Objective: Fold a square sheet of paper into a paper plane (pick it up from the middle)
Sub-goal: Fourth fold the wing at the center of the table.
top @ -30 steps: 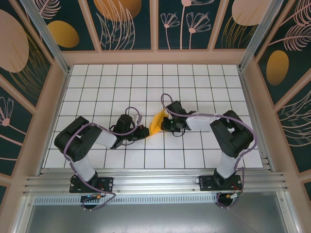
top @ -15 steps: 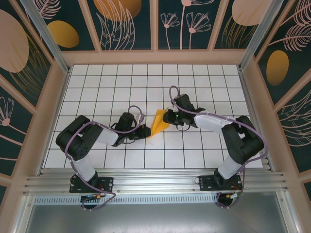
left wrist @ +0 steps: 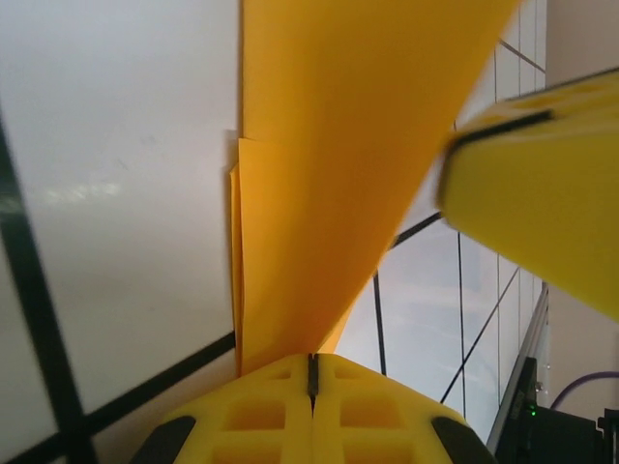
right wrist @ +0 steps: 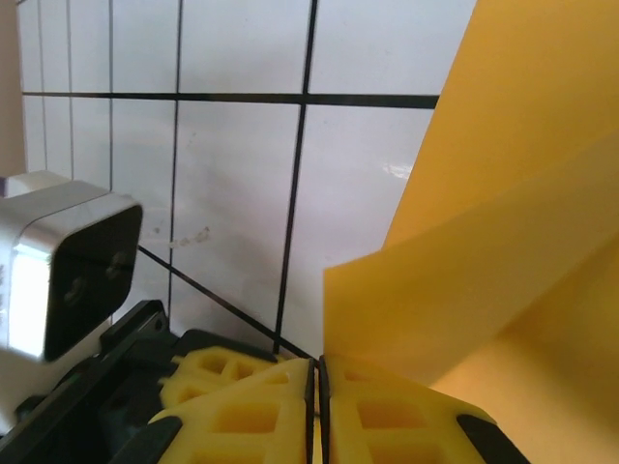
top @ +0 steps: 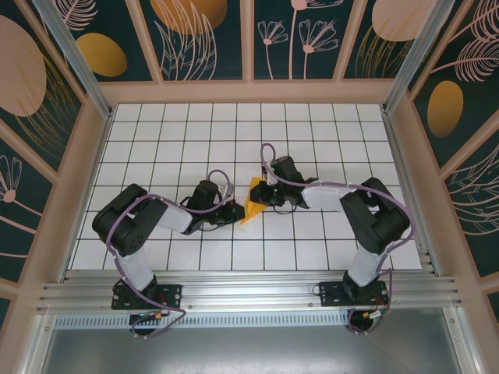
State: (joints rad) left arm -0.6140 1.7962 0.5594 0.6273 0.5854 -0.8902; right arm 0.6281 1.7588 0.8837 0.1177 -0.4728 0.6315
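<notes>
White tabletop point(top: 156, 125) ruled into a black grid lies before you, walled by dark panels point(top: 187, 39) patterned with orange ovals and pale leaves.

Near the middle of the grid, look between the two arm tips in the top view. A thin orange-yellow sheet of paper point(top: 253, 201), already creased into a narrow folded shape, sits there. Much of its outline is covered by the black wrists, so you cannot read how many folds it carries.

Your left gripper point(top: 235, 212) meets the sheet's near-left end. In the left wrist view, its yellow pads point(left wrist: 311, 382) are pressed together with only a thin seam between them. The sheet of paper point(left wrist: 329, 193) rises straight out of that seam, so this gripper is clenched on the paper. A second layer peeks out along the left edge of the sheet, and the top of the sheet runs out of frame. On the right of that view, a blurred yellow block point(left wrist: 542, 203) is cut off by the edge; it looks like a finger of the other arm.

Your right gripper point(top: 263, 195) comes in from the sheet's right side. In the right wrist view, its pads point(right wrist: 317, 387) are slightly apart, and the sheet of paper point(right wrist: 503, 242) stands beside them in overlapping flaps. That gripper is not pinched on the paper. At the left of the same view a white and black housing point(right wrist: 68, 261) is partly out of frame.
</notes>
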